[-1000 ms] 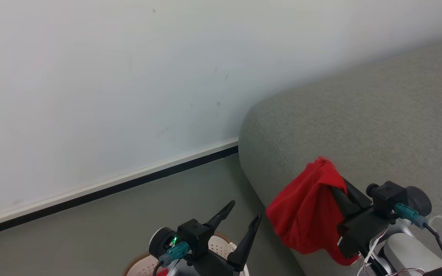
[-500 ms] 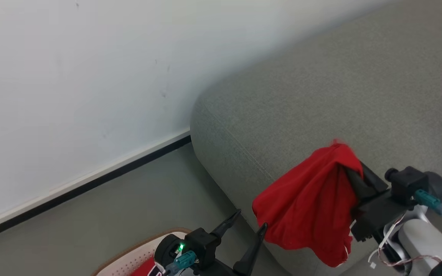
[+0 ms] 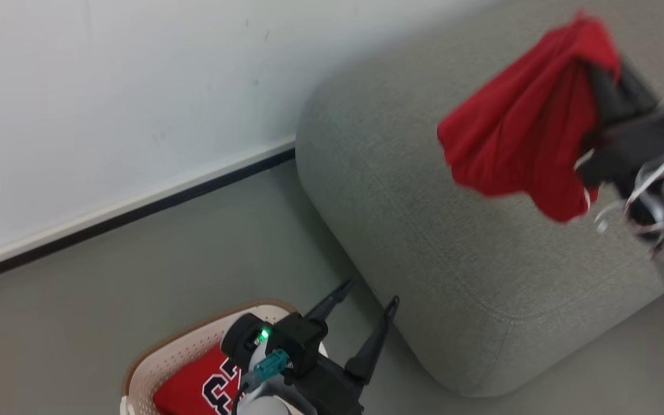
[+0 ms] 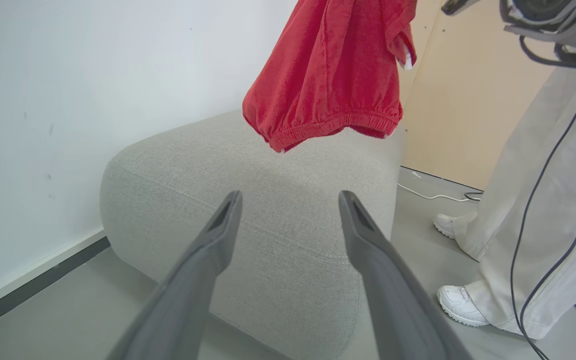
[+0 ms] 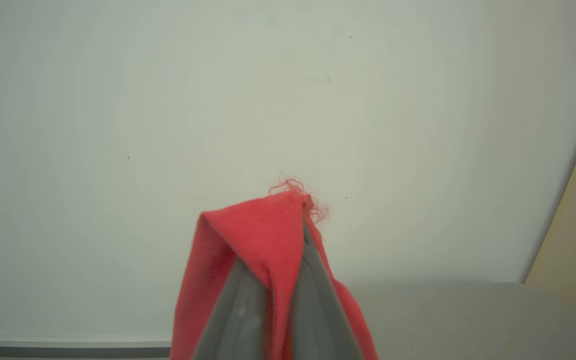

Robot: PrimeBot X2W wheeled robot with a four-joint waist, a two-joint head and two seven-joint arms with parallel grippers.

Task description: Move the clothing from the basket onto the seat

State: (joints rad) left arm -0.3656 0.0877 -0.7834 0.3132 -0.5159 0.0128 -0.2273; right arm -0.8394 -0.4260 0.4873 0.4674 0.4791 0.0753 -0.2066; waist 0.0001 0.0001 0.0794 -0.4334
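Note:
A red garment (image 3: 525,127) with white trim hangs in the air above the light-grey seat (image 3: 424,230), pinched in my shut right gripper (image 3: 600,63) at the upper right. From the left wrist view the red garment (image 4: 328,75) dangles over the seat (image 4: 248,200), elastic hem lowest. In the right wrist view red cloth (image 5: 263,240) drapes over the closed fingers (image 5: 313,300). My left gripper (image 3: 363,294) is open and empty, just above the cream basket (image 3: 176,351), which holds a red jersey (image 3: 193,392) with a dark number.
A white wall (image 3: 107,104) with a dark baseboard runs behind the seat. A person in pale trousers (image 4: 533,210) and white shoes stands beside the seat's far end, with cables (image 4: 558,200) hanging near them. Grey floor (image 3: 107,276) lies between wall and basket.
The right gripper has carried the red garment up and over the seat. The head camera has shifted, bringing more of the basket and jersey into view. The left gripper stays open.

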